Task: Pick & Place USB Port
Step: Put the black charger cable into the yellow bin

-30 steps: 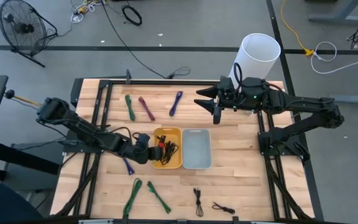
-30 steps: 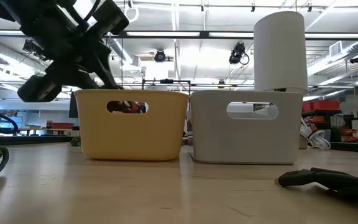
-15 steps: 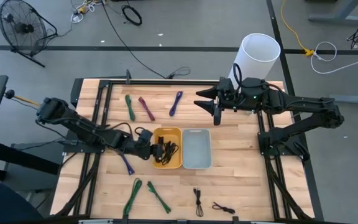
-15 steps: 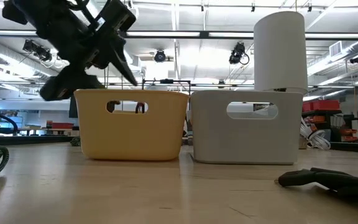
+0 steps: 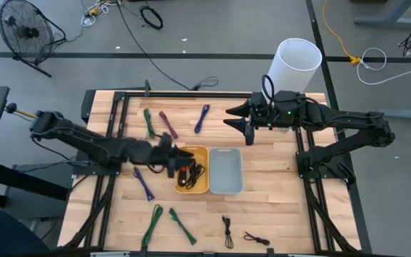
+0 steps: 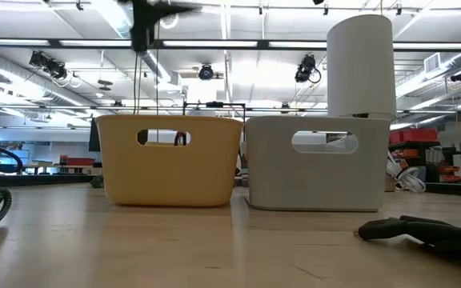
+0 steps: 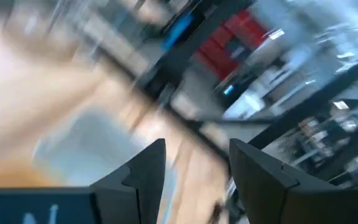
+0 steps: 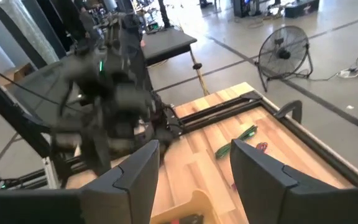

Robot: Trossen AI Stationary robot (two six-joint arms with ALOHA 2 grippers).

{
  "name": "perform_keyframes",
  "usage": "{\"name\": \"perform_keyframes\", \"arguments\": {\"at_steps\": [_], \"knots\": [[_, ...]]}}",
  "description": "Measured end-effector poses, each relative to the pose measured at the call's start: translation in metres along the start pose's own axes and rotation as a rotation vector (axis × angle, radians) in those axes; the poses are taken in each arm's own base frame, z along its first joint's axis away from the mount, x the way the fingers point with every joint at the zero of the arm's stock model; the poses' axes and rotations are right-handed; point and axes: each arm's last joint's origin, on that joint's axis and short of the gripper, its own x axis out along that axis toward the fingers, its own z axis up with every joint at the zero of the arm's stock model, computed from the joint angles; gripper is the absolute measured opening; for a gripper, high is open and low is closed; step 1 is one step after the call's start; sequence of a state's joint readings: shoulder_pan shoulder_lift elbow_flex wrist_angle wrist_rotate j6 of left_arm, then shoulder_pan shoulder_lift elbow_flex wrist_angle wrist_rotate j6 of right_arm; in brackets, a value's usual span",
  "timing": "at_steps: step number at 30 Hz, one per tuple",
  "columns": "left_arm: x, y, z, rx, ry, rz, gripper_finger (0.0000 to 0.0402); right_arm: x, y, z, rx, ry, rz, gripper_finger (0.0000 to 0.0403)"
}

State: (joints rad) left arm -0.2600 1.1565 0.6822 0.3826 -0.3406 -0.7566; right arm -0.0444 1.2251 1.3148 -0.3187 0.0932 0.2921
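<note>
Released USB port [image 5: 192,173] into yellow bin [image 5: 204,187], left gripper [image 5: 171,158] fingers open and lifted clear; right gripper [image 5: 247,123] open, waiting.

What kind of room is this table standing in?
Probably a workshop or lab hall: bare concrete floor with a standing fan, loose cables lying about, and shelving under strip lights behind the yellow bin.

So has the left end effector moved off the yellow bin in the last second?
Yes. In the high view the left end effector, open and empty, has pulled back from over the yellow bin to its outer edge, toward the table's far side.
</note>
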Motion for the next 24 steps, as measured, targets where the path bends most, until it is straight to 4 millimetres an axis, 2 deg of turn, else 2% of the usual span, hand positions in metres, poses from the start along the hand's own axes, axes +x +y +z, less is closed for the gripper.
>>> {"name": "perform_keyframes", "arguments": {"at_steps": [7, 12, 18, 24], "knots": [[-0.037, -0.019, 0.040, 0.264, -0.201, -0.126, 0.0181, 0.000, 0.000, -0.007, 0.080, 0.089, 0.047, 0.0197], [-0.055, -0.023, 0.053, 0.318, -0.267, -0.146, 0.0181, 0.001, 0.010, -0.022, 0.228, 0.226, 0.182, 0.0197], [-0.063, -0.025, 0.060, 0.319, -0.296, -0.166, 0.0181, 0.001, 0.041, -0.060, 0.367, 0.428, 0.318, 0.0197], [-0.064, -0.022, 0.057, 0.354, -0.257, -0.143, 0.0181, 0.005, 0.090, -0.093, 0.508, 0.593, 0.397, 0.0191]]}}
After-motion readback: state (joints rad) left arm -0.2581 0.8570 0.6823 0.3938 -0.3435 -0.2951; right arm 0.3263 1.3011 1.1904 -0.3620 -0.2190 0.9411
